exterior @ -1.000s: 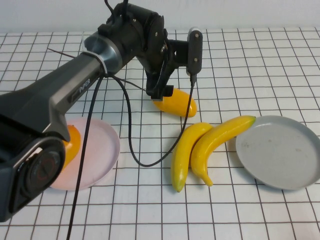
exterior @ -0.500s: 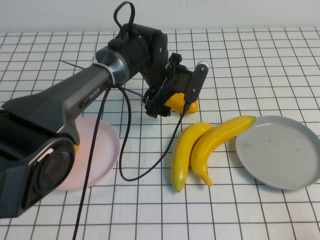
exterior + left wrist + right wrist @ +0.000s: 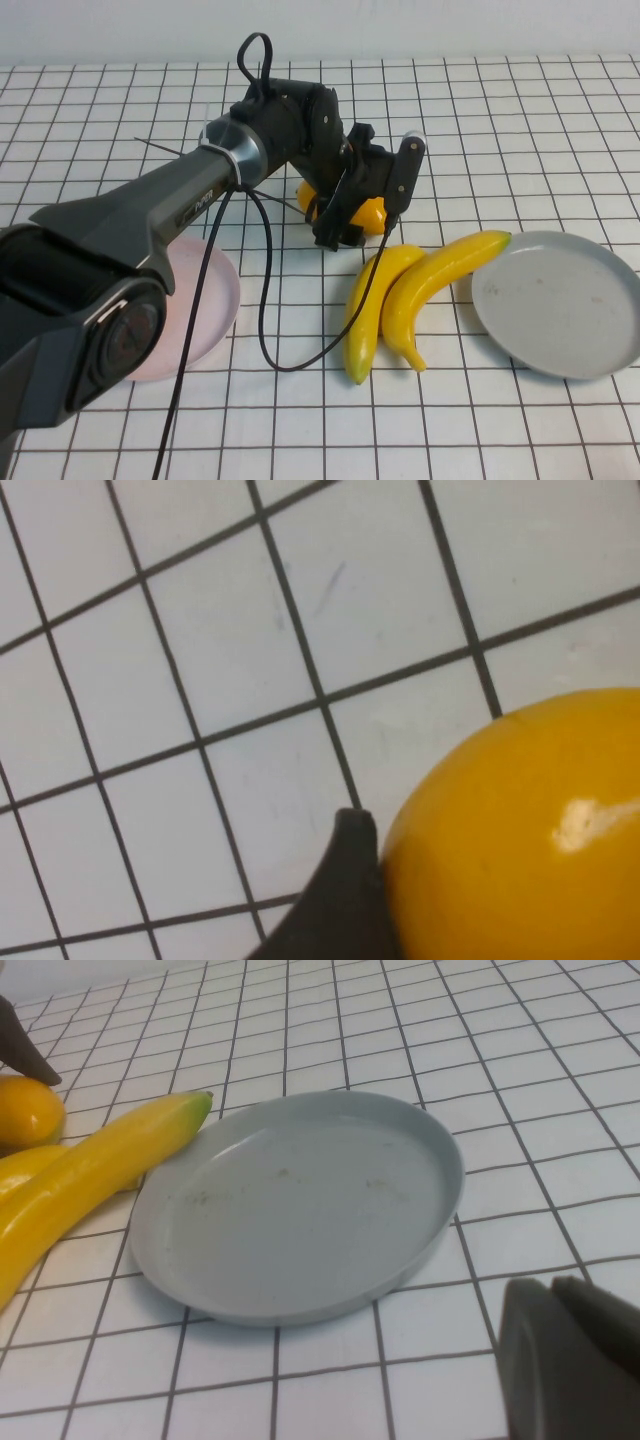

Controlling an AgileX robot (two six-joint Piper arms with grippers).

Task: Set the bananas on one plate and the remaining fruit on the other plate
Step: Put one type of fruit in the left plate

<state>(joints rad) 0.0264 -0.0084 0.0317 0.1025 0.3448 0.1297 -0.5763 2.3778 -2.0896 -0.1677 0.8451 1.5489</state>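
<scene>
One orange mango-like fruit (image 3: 372,213) lies on the table behind the bananas. My left gripper (image 3: 342,218) is down over it, open, a finger on either side. In the left wrist view one dark finger (image 3: 345,900) sits against the fruit (image 3: 520,830). The two yellow bananas (image 3: 372,300) (image 3: 440,280) lie side by side at centre. The grey plate (image 3: 560,300) on the right holds nothing, and the longer banana's tip reaches its rim. The pink plate (image 3: 205,300) lies left, half hidden by my left arm. My right gripper (image 3: 548,1290) is shut beside the grey plate (image 3: 300,1210).
A black cable (image 3: 262,290) hangs from the left arm and loops over the table between the pink plate and the bananas. The white gridded table (image 3: 500,120) stretches behind and to the right. The right wrist view also catches the bananas (image 3: 100,1165) and the fruit (image 3: 25,1110).
My left gripper has swung down and rightward from above the orange fruit to sit around it. Fruit, bananas and plates have stayed put.
</scene>
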